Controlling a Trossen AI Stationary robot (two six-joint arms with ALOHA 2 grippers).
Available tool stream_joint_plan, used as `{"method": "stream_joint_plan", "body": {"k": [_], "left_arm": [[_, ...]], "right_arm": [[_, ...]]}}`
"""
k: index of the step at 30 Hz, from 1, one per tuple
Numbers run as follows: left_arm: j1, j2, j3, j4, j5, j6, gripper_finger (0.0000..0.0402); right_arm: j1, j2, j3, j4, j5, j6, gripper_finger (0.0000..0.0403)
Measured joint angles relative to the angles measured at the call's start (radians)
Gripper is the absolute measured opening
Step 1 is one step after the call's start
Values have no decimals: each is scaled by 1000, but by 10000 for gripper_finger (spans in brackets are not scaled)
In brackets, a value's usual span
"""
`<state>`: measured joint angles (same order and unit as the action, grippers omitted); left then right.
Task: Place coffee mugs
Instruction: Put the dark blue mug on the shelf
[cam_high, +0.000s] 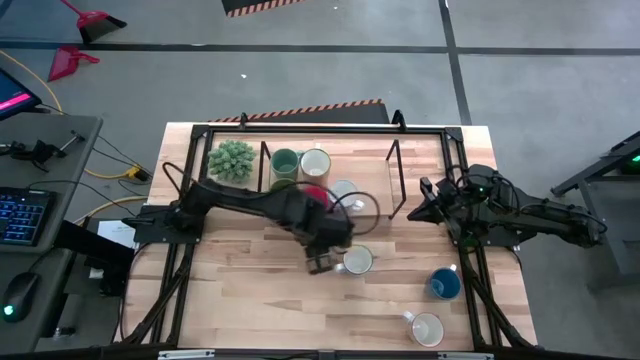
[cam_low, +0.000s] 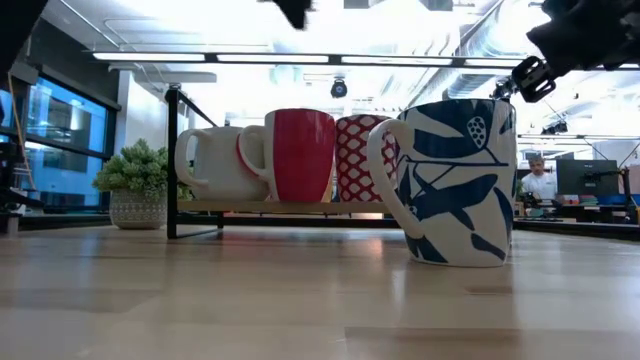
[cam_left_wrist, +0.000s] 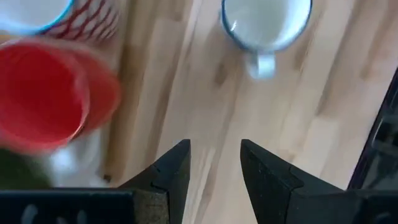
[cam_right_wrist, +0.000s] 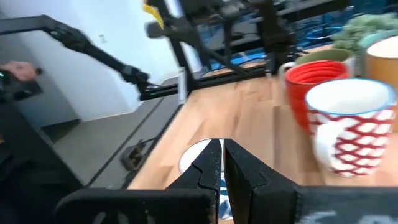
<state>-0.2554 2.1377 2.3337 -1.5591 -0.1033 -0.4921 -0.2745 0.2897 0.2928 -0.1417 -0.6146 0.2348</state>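
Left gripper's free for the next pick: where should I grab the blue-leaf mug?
Probably the rim: the mug stands upright, mouth open, so come from above, one finger inside, one outside. Its handle points toward the open left gripper, so pinch the wall beside it, not across it.
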Motion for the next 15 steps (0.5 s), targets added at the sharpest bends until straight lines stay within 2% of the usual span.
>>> {"method": "stream_joint_plan", "body": {"k": [3,6,10,15], "left_arm": [[-50,-57,0,-9,-29,69,129],[-117,-118,2,-12,-61,206,129],[-198,-238,-45,-5,-89,299,129],[-252,-461,-260,5,-86,242,129]], "right_arm": [[0,0,0,0,52,0,7],[0,0,0,5,56,-8,7],[0,10,0,50,56,64,7],[0,26,1,150,79,212,7]]}}
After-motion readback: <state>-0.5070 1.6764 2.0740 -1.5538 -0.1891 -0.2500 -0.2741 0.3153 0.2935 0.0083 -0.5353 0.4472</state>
